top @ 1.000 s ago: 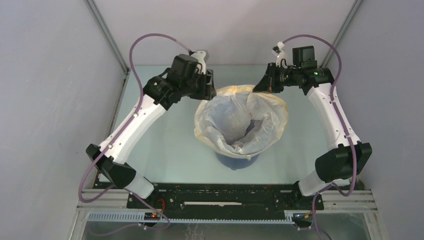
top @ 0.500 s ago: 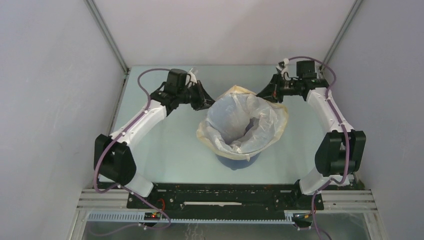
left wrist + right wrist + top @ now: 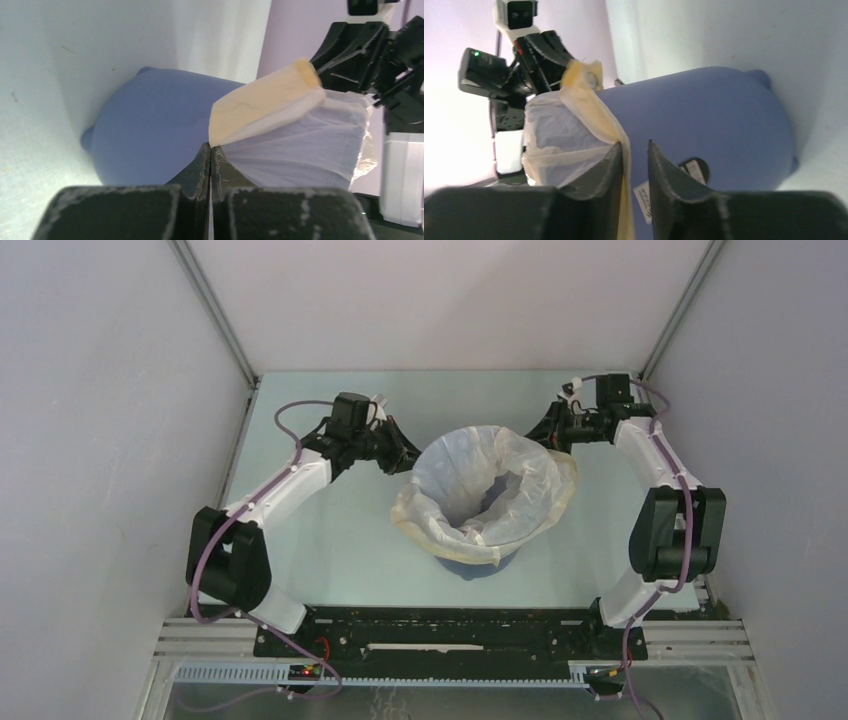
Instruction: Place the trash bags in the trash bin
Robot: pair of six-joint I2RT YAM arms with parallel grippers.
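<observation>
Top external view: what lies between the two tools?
Top view: the trash bag, draped over the blue bin, spans the gap between left tool and right tool.

The thin wrinkled plastic film bag (image 3: 470,465) is translucent cream-white with a pale yellow rim. The round tapered plastic bucket (image 3: 714,125) is plain blue. The flat tabletop (image 3: 330,530) is pale mint.
</observation>
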